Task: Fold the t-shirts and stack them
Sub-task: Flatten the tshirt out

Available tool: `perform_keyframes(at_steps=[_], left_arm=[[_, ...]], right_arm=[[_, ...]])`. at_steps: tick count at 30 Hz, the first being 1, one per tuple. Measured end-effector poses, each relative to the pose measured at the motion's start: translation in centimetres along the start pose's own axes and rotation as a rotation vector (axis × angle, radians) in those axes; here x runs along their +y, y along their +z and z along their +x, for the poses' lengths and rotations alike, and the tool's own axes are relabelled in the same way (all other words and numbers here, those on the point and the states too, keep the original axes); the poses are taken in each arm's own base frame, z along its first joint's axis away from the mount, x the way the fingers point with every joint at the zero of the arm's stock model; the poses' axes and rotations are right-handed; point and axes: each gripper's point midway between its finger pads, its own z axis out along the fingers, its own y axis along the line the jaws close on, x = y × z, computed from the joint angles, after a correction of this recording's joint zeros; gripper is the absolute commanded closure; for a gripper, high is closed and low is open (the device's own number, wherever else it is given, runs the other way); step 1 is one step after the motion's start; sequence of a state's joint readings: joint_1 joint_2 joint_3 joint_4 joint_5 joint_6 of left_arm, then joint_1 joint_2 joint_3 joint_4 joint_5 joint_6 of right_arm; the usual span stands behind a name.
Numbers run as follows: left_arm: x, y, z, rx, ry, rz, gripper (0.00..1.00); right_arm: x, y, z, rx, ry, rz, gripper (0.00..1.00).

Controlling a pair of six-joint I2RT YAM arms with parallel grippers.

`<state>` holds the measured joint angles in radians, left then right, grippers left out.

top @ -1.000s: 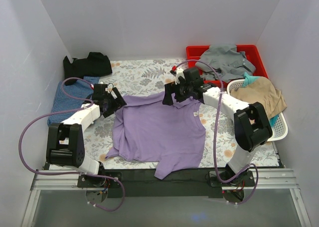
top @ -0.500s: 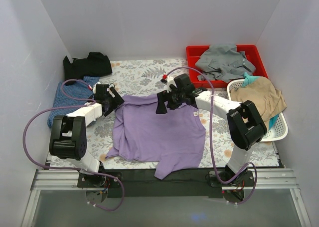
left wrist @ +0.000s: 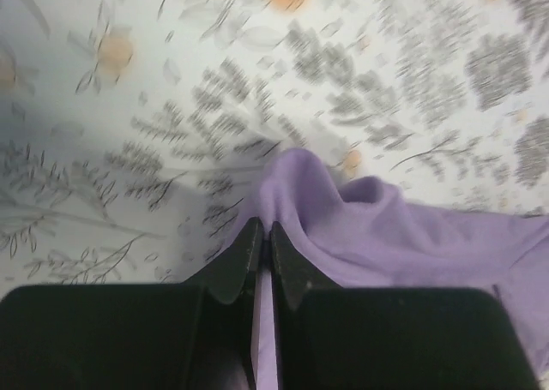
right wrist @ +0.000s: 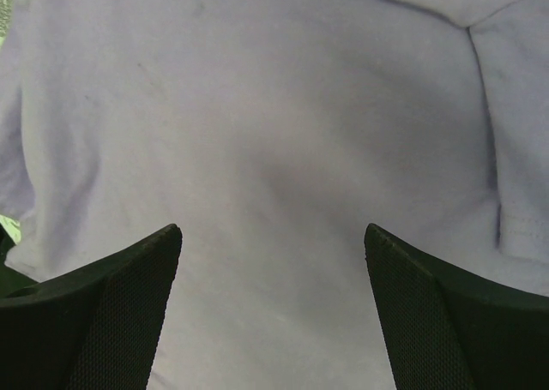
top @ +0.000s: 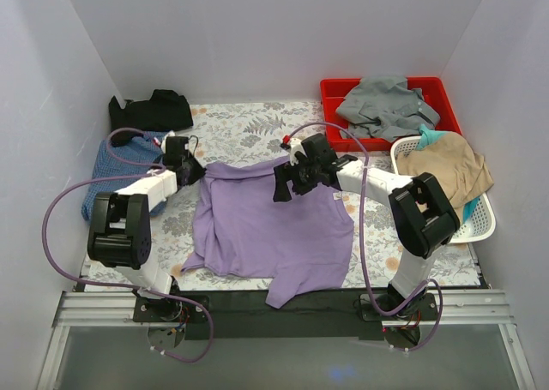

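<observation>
A lilac-purple t-shirt (top: 274, 227) lies spread on the floral tabletop (top: 249, 124). My left gripper (top: 192, 169) is at the shirt's upper left corner, and its jaws are shut on a pinched fold of lilac cloth (left wrist: 369, 227), seen close up at the left gripper (left wrist: 264, 227). My right gripper (top: 286, 183) hangs open over the shirt's upper middle, with only flat lilac fabric (right wrist: 274, 107) showing between its fingers (right wrist: 129, 304). A black t-shirt (top: 150, 111) is bunched at the back left. A blue checked t-shirt (top: 116, 174) lies at the left edge.
A red bin (top: 330, 88) at the back right holds grey clothing (top: 386, 103). Next to it a white basket (top: 480, 223) carries a tan garment (top: 446, 163). White walls enclose the table on three sides.
The left gripper has shifted slightly back-left and closed on the lilac shirt's corner. The right gripper has moved toward the front over the shirt and stayed open.
</observation>
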<state>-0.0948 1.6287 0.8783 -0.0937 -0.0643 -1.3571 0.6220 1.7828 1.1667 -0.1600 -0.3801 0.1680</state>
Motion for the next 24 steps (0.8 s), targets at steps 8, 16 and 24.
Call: perform_keyframes(at_steps=[8, 16, 24], left_arm=[[-9.8, -6.4, -13.8, -0.227, 0.176, 0.115, 1.00], [-10.0, -6.7, -18.1, -0.277, 0.315, -0.020, 0.43], [-1.9, 2.6, -9.7, 0.049, 0.379, -0.293, 0.22]], right_arm=[[-1.4, 0.1, 2.5, 0.043, 0.007, 0.057, 0.09], [-2.0, 1.4, 3.8, 0.085, 0.025, 0.049, 0.11], [-2.6, 2.0, 3.3, 0.072, 0.031, 0.077, 0.12]])
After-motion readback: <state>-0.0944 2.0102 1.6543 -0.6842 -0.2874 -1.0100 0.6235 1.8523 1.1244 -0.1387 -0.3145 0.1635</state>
